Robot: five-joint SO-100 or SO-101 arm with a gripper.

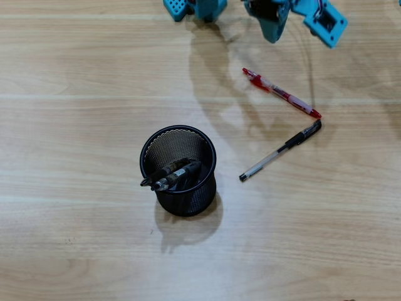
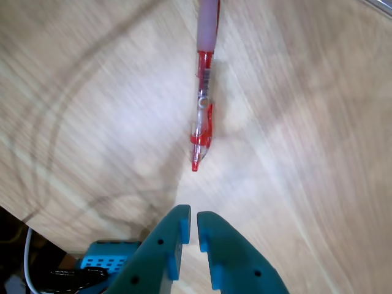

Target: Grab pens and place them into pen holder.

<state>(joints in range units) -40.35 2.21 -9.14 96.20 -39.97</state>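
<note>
The black wire-mesh pen holder (image 1: 178,170) stands on the wooden table with two black-and-clear pens (image 1: 170,174) leaning in it, tips over the left rim. A red-and-clear pen (image 1: 282,93) lies to the upper right, and a black-and-clear pen (image 1: 280,151) lies just below it, their ends close together. In the wrist view the red pen (image 2: 204,104) lies ahead of my teal gripper (image 2: 193,215), whose jaws stand nearly closed with a thin gap and nothing between them. In the overhead view the gripper (image 1: 274,25) hangs at the top edge, above the red pen.
The teal arm base (image 1: 194,7) sits at the top edge of the overhead view, with another teal arm part (image 1: 324,22) at the top right. Bare wooden table (image 1: 75,125) lies around the cup and pens.
</note>
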